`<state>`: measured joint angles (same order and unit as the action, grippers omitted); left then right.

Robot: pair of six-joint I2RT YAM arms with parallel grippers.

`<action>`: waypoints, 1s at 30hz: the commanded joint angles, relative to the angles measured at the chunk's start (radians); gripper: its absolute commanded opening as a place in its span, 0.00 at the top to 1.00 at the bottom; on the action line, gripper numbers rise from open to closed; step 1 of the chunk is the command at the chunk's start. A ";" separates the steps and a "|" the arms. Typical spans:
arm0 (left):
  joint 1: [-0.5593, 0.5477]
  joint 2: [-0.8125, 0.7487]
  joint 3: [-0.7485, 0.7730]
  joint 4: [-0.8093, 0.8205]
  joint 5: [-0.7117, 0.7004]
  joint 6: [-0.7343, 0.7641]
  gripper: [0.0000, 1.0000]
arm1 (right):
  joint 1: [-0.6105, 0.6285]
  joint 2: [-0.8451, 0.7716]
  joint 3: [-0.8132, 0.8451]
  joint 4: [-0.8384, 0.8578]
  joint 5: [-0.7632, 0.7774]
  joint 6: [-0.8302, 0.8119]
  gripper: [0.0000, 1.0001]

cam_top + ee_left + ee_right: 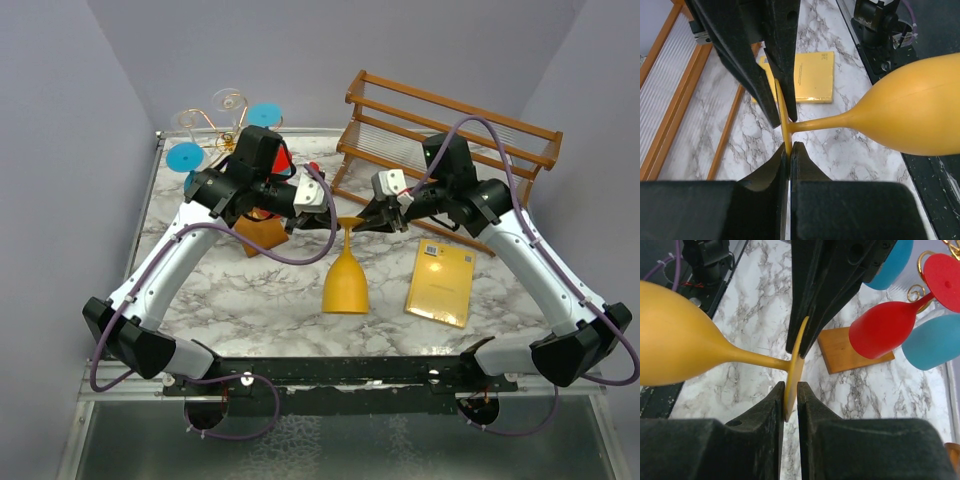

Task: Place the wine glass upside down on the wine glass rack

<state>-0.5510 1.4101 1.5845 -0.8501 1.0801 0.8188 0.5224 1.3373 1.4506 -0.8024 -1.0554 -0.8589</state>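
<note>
A yellow wine glass [345,280] hangs upside down over the marble table, bowl down and foot up. My left gripper [330,222] is shut on one edge of its foot; in the left wrist view the fingertips [799,152] pinch the thin disc [781,107]. My right gripper [370,222] straddles the opposite edge with its jaws slightly apart; the disc [796,370] touches one finger and a gap shows at the other. The gold wire wine glass rack [225,120] stands at the back left on its wooden base [850,350], partly hidden behind the left arm.
A red glass [880,330] and blue glasses [935,340] hang on the gold rack. A large brown slatted wooden rack [450,125] stands at the back right. A yellow booklet [441,285] lies on the table right of the glass.
</note>
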 commanded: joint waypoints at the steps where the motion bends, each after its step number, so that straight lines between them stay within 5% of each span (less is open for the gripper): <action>1: -0.006 -0.016 0.005 -0.058 0.003 0.071 1.00 | 0.005 -0.012 -0.015 0.071 0.041 0.027 0.77; 6: -0.006 -0.059 0.037 -0.167 -0.154 0.187 1.00 | 0.006 -0.037 -0.035 0.097 0.173 0.043 0.41; 17: -0.006 -0.146 0.165 -0.324 -0.705 0.251 1.00 | 0.005 -0.057 -0.089 0.153 0.412 0.020 0.06; 30: 0.081 -0.283 0.253 -0.365 -0.945 0.260 1.00 | 0.005 -0.095 -0.226 0.301 0.406 0.119 0.04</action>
<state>-0.5091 1.1618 1.7859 -1.2015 0.2771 1.0615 0.5228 1.2900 1.2472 -0.5766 -0.6460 -0.7898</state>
